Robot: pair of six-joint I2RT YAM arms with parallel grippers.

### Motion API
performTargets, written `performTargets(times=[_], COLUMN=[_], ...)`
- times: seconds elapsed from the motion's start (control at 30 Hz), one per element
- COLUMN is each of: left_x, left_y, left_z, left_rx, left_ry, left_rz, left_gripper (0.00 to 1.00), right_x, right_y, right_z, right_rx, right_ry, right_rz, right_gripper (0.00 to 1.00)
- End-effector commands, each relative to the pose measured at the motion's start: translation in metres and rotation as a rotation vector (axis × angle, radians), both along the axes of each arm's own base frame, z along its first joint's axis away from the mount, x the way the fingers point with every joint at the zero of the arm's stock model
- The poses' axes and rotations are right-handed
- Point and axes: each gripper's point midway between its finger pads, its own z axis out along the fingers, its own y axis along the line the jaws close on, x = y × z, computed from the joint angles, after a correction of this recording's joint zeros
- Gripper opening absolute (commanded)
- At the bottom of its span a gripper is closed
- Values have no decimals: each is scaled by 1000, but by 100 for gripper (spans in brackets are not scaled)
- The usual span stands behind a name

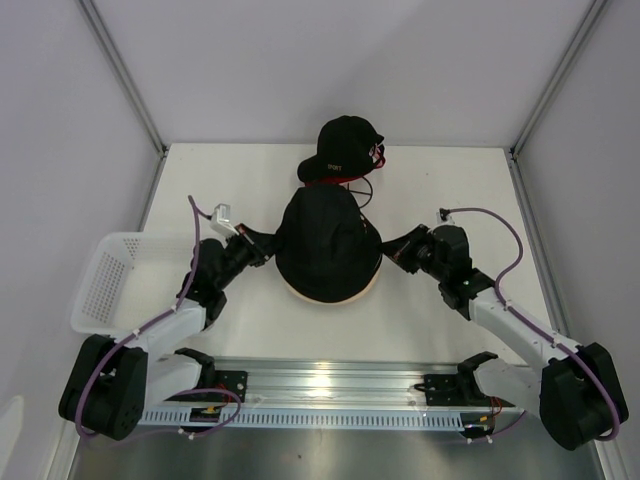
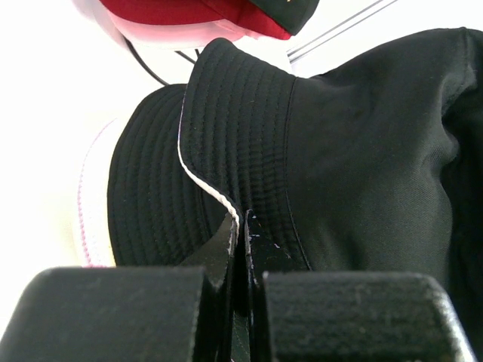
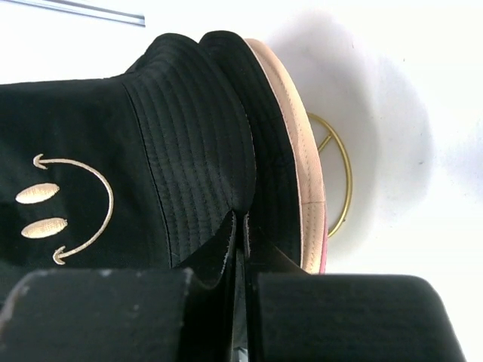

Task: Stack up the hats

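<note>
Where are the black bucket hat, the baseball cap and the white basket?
black bucket hat (image 1: 328,245): overhead view, on its crown.
baseball cap (image 1: 345,140): overhead view, on its crown.
white basket (image 1: 96,285): overhead view, on its mesh left wall.

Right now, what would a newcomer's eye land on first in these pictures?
The black bucket hat at mid-table, pinched by its brim from both sides by the left gripper and right gripper. A beige hat peeks out beneath it, and a black baseball cap lies just beyond. The right wrist view shows a stitched smiley face on the black hat.
</note>
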Motion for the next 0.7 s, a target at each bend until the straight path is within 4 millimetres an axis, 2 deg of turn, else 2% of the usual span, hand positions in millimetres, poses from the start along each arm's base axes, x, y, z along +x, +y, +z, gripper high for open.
performTargets(times=[0.0, 0.13, 0.23, 0.33, 0.47, 0.67], left_x=[-11, -13, -17, -27, -45, -52], left_y=[-3, 3, 9, 19, 24, 27], left_z=[-22, -38, -58, -89, -117, -121], left_rx=[34, 73, 104, 134, 137, 183], left_ry=[77, 133, 231, 364, 438, 394], left_rz=[-8, 43, 81, 128, 133, 111], left_gripper=[1, 1, 1, 1, 1, 1], right_x=[4, 4, 3, 2, 0, 1], right_y=[6, 4, 0, -5, -10, -12], right_z=[13, 1, -16, -37, -57, -67], right_rx=[21, -7, -48, -108, -148, -194], right_ry=[-59, -36, 2, 46, 85, 98], right_rz=[19, 19, 7, 0, -5, 2], right_gripper=[0, 0, 0, 0, 0, 0])
